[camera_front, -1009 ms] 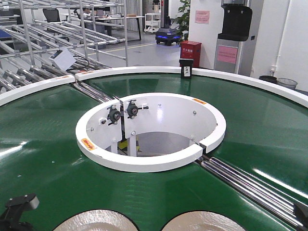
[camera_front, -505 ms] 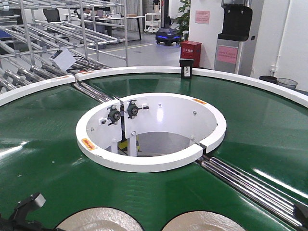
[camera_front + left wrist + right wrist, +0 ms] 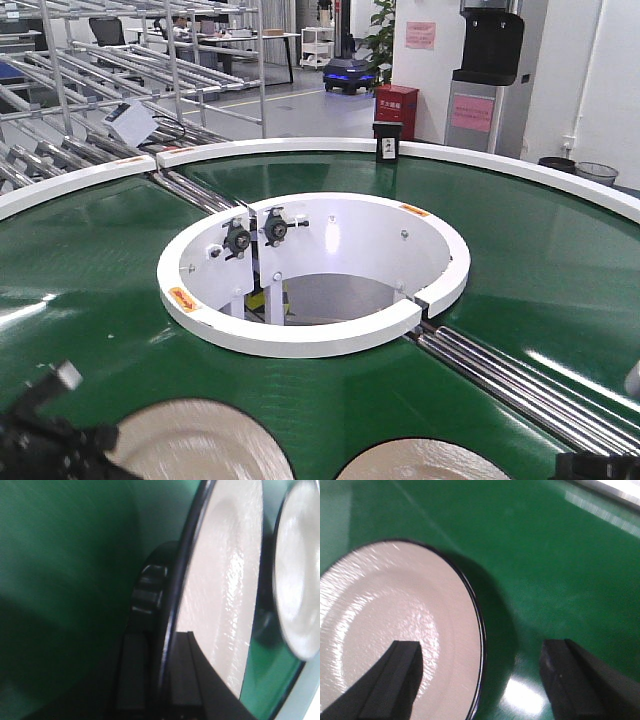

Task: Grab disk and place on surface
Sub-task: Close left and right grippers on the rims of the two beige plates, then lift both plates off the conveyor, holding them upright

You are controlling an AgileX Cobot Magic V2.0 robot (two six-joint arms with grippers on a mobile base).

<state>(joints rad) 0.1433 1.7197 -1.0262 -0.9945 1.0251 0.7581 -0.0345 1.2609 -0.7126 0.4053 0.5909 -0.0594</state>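
Observation:
Of two cream disks with dark rims at the near edge, the right one lies on the green conveyor belt (image 3: 100,300) and the left one is being lifted off it. My left gripper (image 3: 95,445) is shut on the left disk (image 3: 195,445) at its left rim. In the left wrist view this disk (image 3: 220,580) shows nearly edge-on, its rim pinched in my left gripper (image 3: 162,647) between the two black fingers (image 3: 132,672). The right disk (image 3: 430,462) lies flat. My right gripper (image 3: 482,667) is open and straddles that disk's (image 3: 385,620) right rim, one finger over the plate, the other over the belt. The belt's surface is in view.
A white ring wall (image 3: 310,335) surrounds the conveyor's central opening. Steel rollers (image 3: 520,385) cross the belt at the right, near my right gripper (image 3: 590,466). A small black box (image 3: 386,142) stands on the far white rim. Racks and a corridor lie beyond.
My left gripper moved right and up onto the left disk's rim and shut on it. That disk now looks blurred and reaches higher in the frame. My right gripper has come into view at bottom right.

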